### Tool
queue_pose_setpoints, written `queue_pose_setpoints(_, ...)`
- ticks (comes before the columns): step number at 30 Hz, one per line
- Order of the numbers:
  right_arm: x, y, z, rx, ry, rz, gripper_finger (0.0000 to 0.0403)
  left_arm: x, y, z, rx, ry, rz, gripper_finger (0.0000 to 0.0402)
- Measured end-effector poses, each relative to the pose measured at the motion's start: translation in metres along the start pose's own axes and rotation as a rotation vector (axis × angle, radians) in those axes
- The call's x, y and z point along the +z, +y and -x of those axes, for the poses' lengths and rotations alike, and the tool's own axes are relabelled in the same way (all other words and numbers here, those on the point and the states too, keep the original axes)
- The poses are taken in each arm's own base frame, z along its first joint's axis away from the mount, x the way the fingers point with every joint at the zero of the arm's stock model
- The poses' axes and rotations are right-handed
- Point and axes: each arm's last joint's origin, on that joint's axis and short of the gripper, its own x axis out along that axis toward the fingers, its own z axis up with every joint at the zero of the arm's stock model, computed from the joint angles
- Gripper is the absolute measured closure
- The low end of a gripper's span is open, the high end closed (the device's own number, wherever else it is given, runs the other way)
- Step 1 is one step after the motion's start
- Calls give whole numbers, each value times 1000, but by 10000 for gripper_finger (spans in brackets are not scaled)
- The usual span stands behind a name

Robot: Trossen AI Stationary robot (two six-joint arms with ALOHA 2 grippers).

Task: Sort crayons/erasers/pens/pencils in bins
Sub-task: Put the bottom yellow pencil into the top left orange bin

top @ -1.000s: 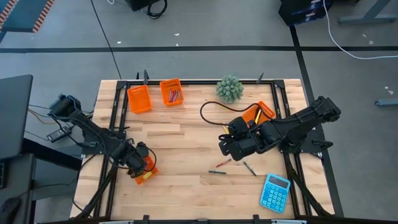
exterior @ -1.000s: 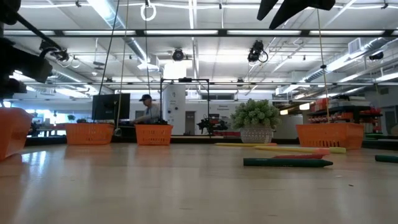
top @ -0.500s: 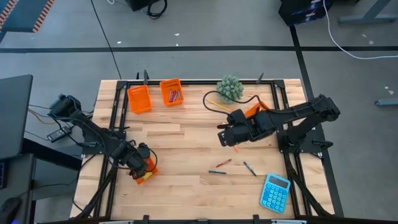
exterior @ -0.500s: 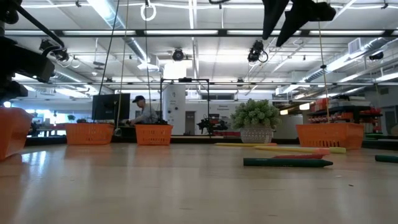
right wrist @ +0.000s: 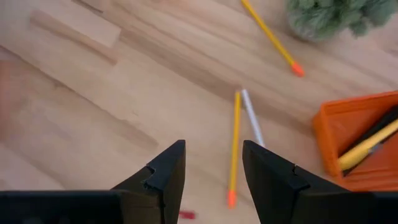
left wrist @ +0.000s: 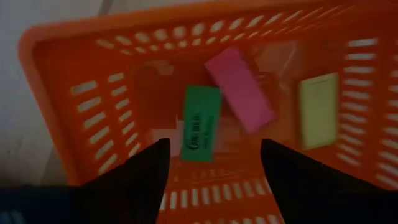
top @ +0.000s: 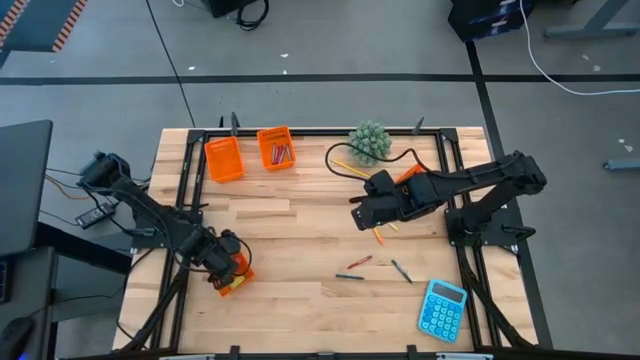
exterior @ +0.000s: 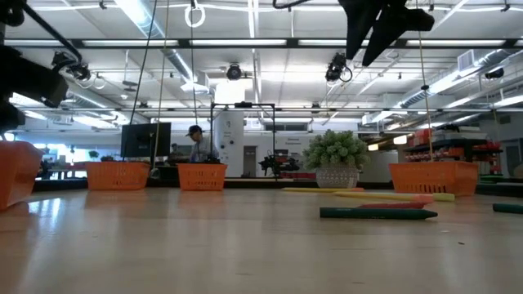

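Observation:
My left gripper hangs open, pointing down over an orange bin at the table's near left. In that bin lie a green eraser, a pink eraser and a yellow eraser; nothing is between the fingers. My right gripper is open above the table's middle right. Below it a yellow pencil and a whitish pencil lie flat on the wood. A red crayon, a dark green crayon and a grey crayon lie nearer the front edge.
Two orange bins stand at the far left, the second holding red sticks. A fourth bin with a pencil and a pen sits by the right arm. A plant, another pencil and a blue calculator are also here.
My right gripper has swung toward the table's far edge, staying high above the wood, and still mostly covers the pencils lying under it. My left arm has kept still over its bin.

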Motion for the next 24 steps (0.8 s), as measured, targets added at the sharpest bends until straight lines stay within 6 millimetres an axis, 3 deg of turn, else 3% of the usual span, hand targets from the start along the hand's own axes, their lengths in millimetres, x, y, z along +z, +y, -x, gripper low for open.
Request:
queue_pose_setpoints(5,-5,5,4,25,-52,16,237,5,-9,13,-20,-28,-35,140)
queue_pose_setpoints(15,-5,4,4,17,-54,8,237,3,-5,18,5,17,-12,137)
queue_pose_setpoints(24,-1,3,-2,41,60,-13,237,14,-8,68,15,-95,-2,169)
